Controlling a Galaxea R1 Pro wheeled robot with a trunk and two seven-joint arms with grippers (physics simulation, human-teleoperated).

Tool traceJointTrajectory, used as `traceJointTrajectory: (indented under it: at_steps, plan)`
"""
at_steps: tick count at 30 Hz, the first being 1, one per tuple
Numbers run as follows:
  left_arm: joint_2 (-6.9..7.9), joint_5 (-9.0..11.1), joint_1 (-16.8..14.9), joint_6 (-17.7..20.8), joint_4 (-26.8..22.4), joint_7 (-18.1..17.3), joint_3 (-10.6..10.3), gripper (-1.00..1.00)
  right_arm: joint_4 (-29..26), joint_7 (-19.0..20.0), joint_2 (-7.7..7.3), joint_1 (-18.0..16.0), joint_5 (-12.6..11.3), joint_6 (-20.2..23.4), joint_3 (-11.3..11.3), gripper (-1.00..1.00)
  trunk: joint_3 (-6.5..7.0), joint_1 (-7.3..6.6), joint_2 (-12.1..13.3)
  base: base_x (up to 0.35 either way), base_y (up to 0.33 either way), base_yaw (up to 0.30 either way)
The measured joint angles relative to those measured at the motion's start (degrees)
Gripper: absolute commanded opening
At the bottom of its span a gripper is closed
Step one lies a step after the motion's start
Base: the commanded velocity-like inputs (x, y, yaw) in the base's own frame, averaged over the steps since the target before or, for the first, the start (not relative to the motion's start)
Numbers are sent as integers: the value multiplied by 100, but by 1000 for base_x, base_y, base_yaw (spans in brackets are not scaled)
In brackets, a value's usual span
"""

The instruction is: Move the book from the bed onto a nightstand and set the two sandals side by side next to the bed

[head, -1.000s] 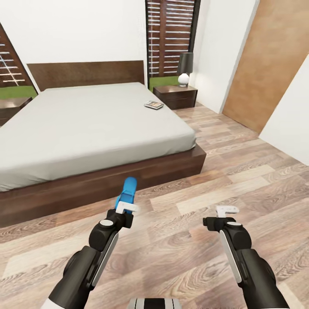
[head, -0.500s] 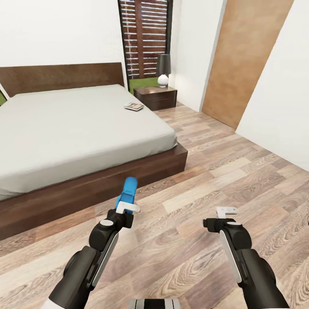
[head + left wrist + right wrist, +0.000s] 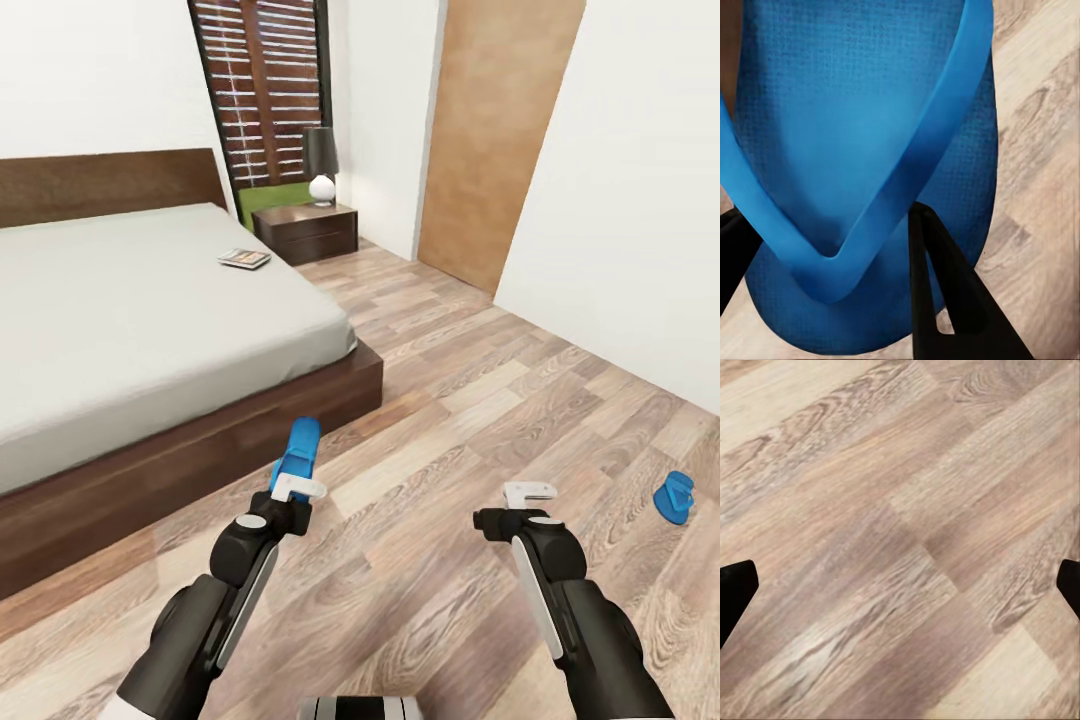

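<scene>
Sandal step. My left gripper [image 3: 297, 487] is clamped on one sandal [image 3: 299, 448]; right gripper [image 3: 528, 492] spread, empty. Second sandal [image 3: 675, 497] lies on the floor, off to my right gripper's right. Next: reach it. Book [image 3: 244, 259] on bed [image 3: 150, 300].

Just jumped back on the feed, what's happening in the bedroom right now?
The left gripper holds one blue sandal, carried above the wood floor near the foot of the bed. The right gripper is open and holds nothing. The second sandal lies on the floor off to the right, near the wall. The book is on the mattress, not yet moved to the nightstand.
</scene>
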Motion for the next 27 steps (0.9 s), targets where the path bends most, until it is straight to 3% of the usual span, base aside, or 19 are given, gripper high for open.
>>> traceJointTrajectory:
  at_steps: [13, 27]
  plan:
    - [0, 0, 0, 1, 3, -1, -8, -100, 1, 0, 0, 0, 0, -1, -1, 100, 26, 1, 0, 98, -91, -286]
    - [-1, -2, 0, 0, 3, 2, -28, -100, 6, 0, 0, 0, 0, 0, -1, 100, 55, 0, 0, 220, -214, -286]
